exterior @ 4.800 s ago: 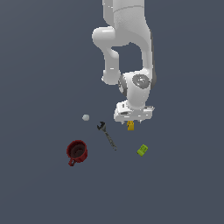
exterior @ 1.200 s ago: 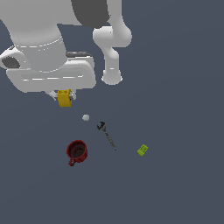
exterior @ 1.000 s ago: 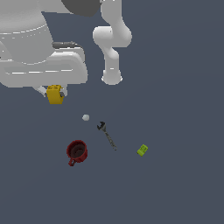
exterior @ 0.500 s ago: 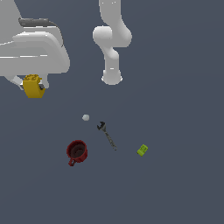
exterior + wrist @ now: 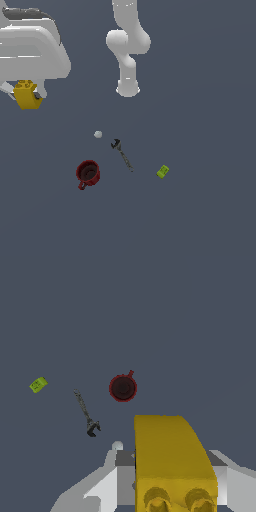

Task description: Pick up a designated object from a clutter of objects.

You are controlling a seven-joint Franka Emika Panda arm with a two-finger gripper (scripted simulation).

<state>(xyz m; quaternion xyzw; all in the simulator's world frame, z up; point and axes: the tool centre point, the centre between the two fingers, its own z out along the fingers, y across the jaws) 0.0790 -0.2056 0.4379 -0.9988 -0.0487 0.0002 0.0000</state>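
The tool [image 5: 26, 95] clamps the yellow brick [image 5: 27, 95] high above the mug [image 5: 88, 173] (wrench [image 5: 122, 153] nearby); hold grip firm, avoid jerks.

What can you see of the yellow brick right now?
The small yellow-orange plastic-looking toy brick is a matte block with a curved, slanting side and round studs on one face. It is clamped in the claw, lifted well clear of the floor and the other items, at the exterior view's upper left. Only the white fingers touch it.
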